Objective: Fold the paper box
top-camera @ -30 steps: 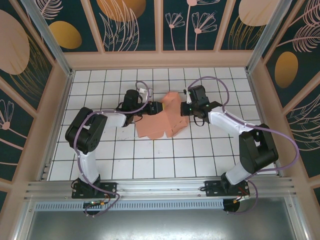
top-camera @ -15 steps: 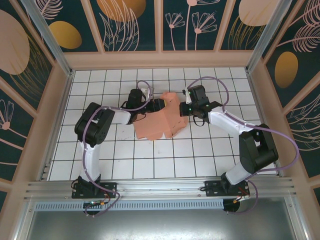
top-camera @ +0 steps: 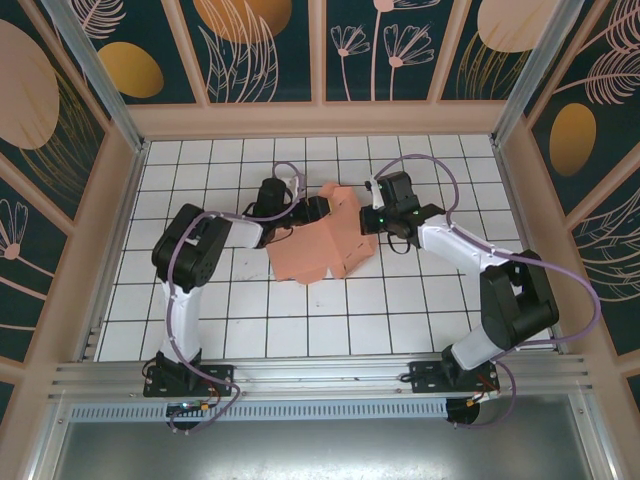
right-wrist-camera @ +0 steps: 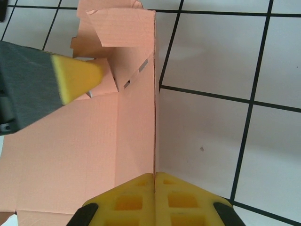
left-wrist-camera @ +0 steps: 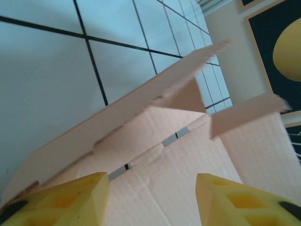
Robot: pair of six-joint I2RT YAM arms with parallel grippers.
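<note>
the white tiled bench (top-camera: 330,310) carries the whole job. the box (top-camera: 318,248) lies toward its far middle, between the two arms. the box is half made: most of the pink card lies flat on the tiles as a floor, while panels along its far and right edges stand up. the left arm (top-camera: 215,232) reaches in from the left and the right arm (top-camera: 450,245) from the right, so each works its own side of the card.

the right jaws are clenched on the right wall (right-wrist-camera: 141,117). in the right wrist view that wall's top edge runs straight into the seam between the two yellow pads (right-wrist-camera: 134,202), which are pressed together on it. i judge this grip is there to hold the wall upright and to pin the box so it does not slide while the other side is worked.

the left jaws are released and parted. the card floor (left-wrist-camera: 188,160) shows through the gap, and nothing is pinched between their pads (left-wrist-camera: 70,195). in the right wrist view one of those pads (right-wrist-camera: 77,77) sits at the far inner corner, touching or just beside a small flap (right-wrist-camera: 109,84); which, i cannot tell. it looks placed to nudge that flap inward against the wall.

smallest, a grey slot (right-wrist-camera: 143,66) is cut in the wall near that corner, likely where a tab must lock.
</note>
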